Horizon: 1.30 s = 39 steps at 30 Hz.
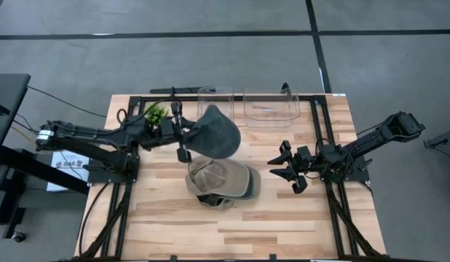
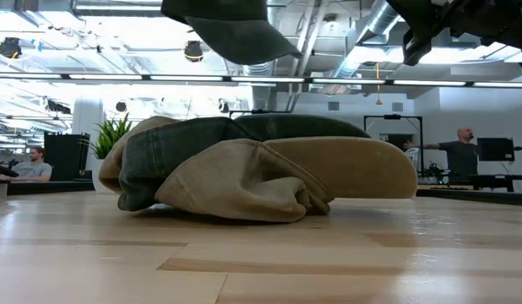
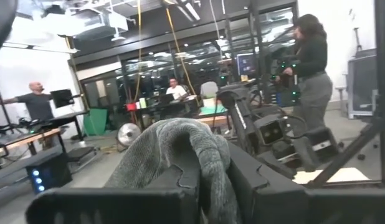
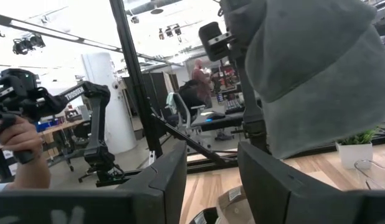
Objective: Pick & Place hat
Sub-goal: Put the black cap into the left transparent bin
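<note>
A dark grey hat (image 1: pixel 219 131) hangs in the air over the table's far middle, with my left gripper (image 1: pixel 187 135) shut on it. The low view shows it overhead (image 2: pixel 236 29), and the right wrist view shows it drooping (image 4: pixel 317 74). Below it a tan cap (image 1: pixel 223 179) lies on the table, with a dark green-grey piece (image 2: pixel 160 165) bundled against it. My right gripper (image 1: pixel 288 169) hovers open to the right of the tan cap with nothing between its fingers (image 4: pixel 267 180). My left gripper pinches a bunched fold of the grey hat's cloth (image 3: pixel 202 162) between its two fingers. The fingers reach in about level from the table's left. The hat is lifted clear and sags beyond and below the fingers, above the tan cap.
Two clear plastic containers (image 1: pixel 215 102) (image 1: pixel 272 106) stand at the far edge. A small green plant (image 1: pixel 155 113) sits behind my left arm. Bare wood lies along the near edge (image 1: pixel 247 233). People stand and sit in the room beyond the table.
</note>
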Each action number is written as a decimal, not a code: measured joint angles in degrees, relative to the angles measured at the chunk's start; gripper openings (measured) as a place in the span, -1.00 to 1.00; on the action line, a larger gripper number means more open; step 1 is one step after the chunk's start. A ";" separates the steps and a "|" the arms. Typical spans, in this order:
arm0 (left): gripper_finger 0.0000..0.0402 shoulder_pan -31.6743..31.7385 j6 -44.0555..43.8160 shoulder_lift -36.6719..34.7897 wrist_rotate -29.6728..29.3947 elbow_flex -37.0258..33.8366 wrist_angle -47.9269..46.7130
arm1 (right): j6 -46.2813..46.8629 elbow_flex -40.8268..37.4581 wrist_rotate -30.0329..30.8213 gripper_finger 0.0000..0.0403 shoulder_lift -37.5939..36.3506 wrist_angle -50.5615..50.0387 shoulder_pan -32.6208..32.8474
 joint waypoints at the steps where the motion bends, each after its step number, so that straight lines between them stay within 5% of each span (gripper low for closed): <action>1: -0.78 0.39 -0.02 -0.01 0.02 0.00 0.00 | 0.01 0.00 0.00 -0.33 0.00 0.00 0.00; 18: -0.89 7.16 9.09 -0.02 1.28 0.00 -2.27 | -0.03 0.00 0.00 -0.34 0.00 0.00 0.00; 29: -0.89 16.43 15.06 -0.04 18.98 0.00 -6.90 | -0.05 0.00 0.01 -0.34 0.00 -0.18 0.00; 39: -0.89 24.86 15.01 0.85 28.07 5.85 -16.64 | -0.10 0.00 0.11 -0.37 0.00 -0.47 -0.10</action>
